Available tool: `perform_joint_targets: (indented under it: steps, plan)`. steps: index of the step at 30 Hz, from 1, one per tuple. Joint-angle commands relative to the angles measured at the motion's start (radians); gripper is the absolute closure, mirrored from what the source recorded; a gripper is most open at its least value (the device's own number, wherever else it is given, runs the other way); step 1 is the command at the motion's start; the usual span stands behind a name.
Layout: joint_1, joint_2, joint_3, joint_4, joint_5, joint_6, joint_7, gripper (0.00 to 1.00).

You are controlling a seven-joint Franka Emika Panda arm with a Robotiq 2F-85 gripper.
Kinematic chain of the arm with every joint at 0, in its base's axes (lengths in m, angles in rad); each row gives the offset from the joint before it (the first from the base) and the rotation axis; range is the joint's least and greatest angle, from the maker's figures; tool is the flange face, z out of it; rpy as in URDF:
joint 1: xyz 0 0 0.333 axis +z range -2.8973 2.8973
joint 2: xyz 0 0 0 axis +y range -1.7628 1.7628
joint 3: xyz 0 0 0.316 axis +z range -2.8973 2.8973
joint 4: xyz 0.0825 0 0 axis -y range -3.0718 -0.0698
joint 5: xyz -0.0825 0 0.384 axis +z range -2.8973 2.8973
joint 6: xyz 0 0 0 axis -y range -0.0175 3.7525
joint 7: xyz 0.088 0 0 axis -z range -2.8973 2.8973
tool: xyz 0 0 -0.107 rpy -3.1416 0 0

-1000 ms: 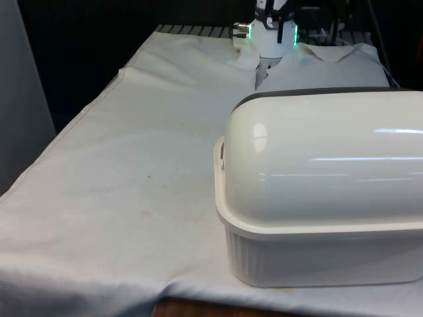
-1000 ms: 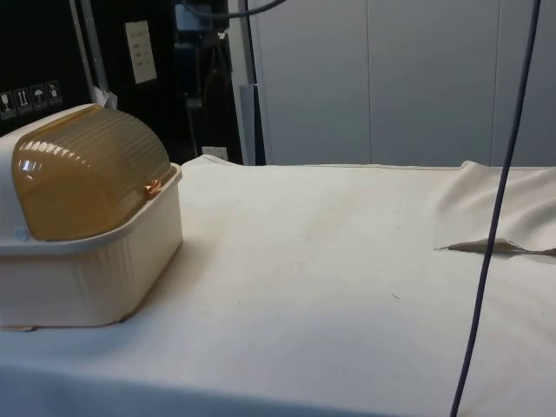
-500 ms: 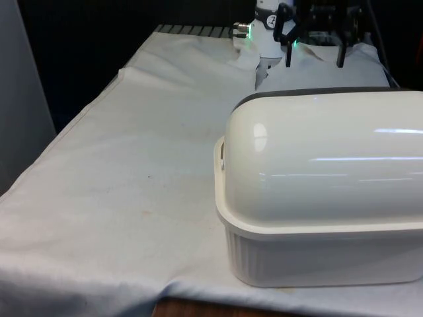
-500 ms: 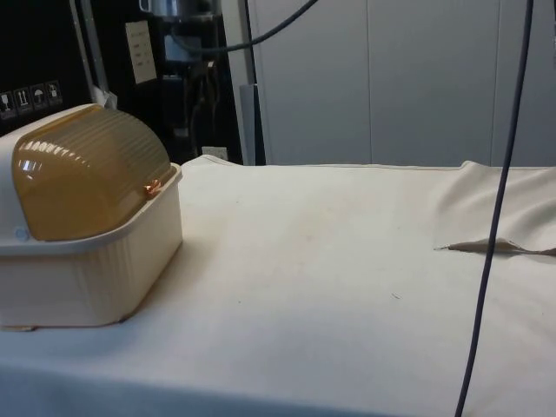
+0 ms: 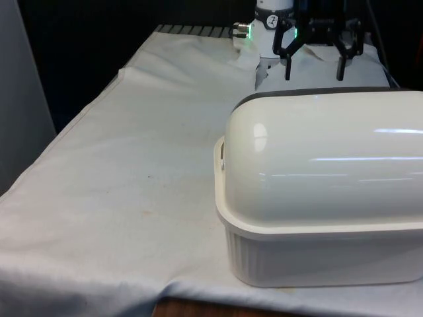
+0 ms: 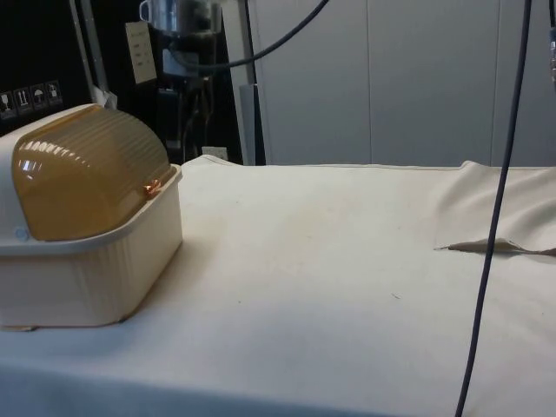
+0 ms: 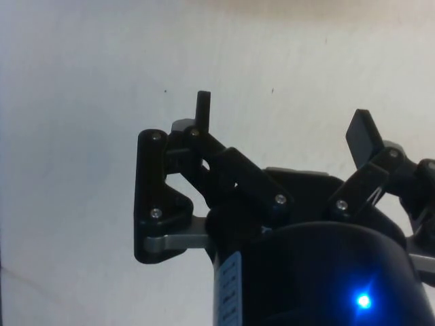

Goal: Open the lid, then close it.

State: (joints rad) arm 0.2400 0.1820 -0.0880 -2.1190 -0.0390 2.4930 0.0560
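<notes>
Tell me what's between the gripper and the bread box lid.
Nothing: in the front view the open gripper hangs in air above the far side of the bread box, whose lid is shut.

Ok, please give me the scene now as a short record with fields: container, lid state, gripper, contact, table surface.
container: cream bread box with ribbed walls, at the front view's right
lid: amber domed lid, down and closed
lid handle: small handle at the lid's lower edge, facing the open table
gripper: black gripper, open, in the air beyond the box
contact: none, gripper apart from box and lid
surface: white cloth, wrinkled fold at one edge
task step: lid not yet opened
</notes>
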Motion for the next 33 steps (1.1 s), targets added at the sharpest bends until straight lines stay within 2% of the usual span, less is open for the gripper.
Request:
perform_joint_targets:
  steps: [1,2,9,10,11,12,15,18,19,20,27,28,29,33]
  plan:
    - [-0.001,0.003,-0.001,-0.004,0.0,0.012,-0.001,0.0]
    - [-0.002,0.011,-0.004,-0.012,-0.004,0.045,-0.002,0.0]
    - [-0.007,0.045,-0.008,-0.024,0.004,0.11,-0.023,0.0]
    - [-0.004,0.04,-0.01,-0.02,0.0,0.092,-0.015,0.0]
    - [-0.004,0.052,-0.013,-0.021,0.0,0.106,-0.02,0.0]
    - [-0.01,0.061,-0.008,-0.023,0.013,0.128,-0.035,0.0]
    - [-0.014,0.077,-0.007,-0.022,0.021,0.144,-0.045,0.0]
    - [-0.013,0.093,-0.007,-0.019,0.02,0.163,-0.046,0.0]
    - [-0.008,0.091,-0.015,-0.019,0.003,0.154,-0.033,0.0]
    - [-0.013,0.096,-0.007,-0.017,0.019,0.167,-0.046,0.0]
    - [-0.012,0.121,-0.006,0.002,0.016,0.198,-0.05,0.0]
    - [-0.008,0.117,-0.013,0.001,0.003,0.185,-0.039,0.0]
    - [-0.013,0.125,-0.005,0.004,0.017,0.202,-0.05,0.0]
    - [-0.015,0.139,-0.001,-0.001,0.02,0.234,-0.054,0.0]
